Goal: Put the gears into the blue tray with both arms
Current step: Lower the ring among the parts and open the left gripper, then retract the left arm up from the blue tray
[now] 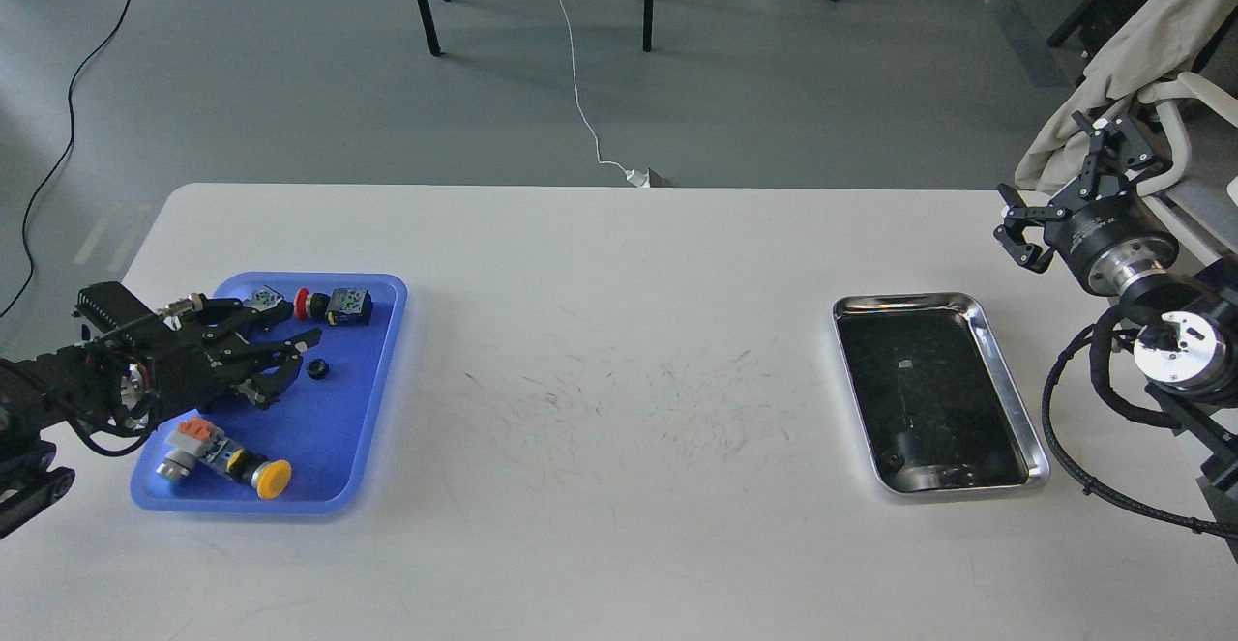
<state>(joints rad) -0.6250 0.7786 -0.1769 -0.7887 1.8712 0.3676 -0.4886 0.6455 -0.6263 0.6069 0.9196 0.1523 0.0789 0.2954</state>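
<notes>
Roughly centred on the blue tray point(372, 370): the steel tray point(1006, 390) sits well to its right, and the right gripper point(1059, 191) hangs beyond that, spread and empty, seemingly parked. Over the blue tray's left half the left gripper point(290, 359) hovers with fingers parted, holding nothing. A gear point(315, 368) lies on the tray floor just off its tips, likely dropped there for delivery.

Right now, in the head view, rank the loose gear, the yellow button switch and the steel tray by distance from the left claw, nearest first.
1. Gear: in the blue tray, just beyond the left claw.
2. Yellow button switch: tray's near end.
3. Steel tray: far across the table, right side.
</notes>
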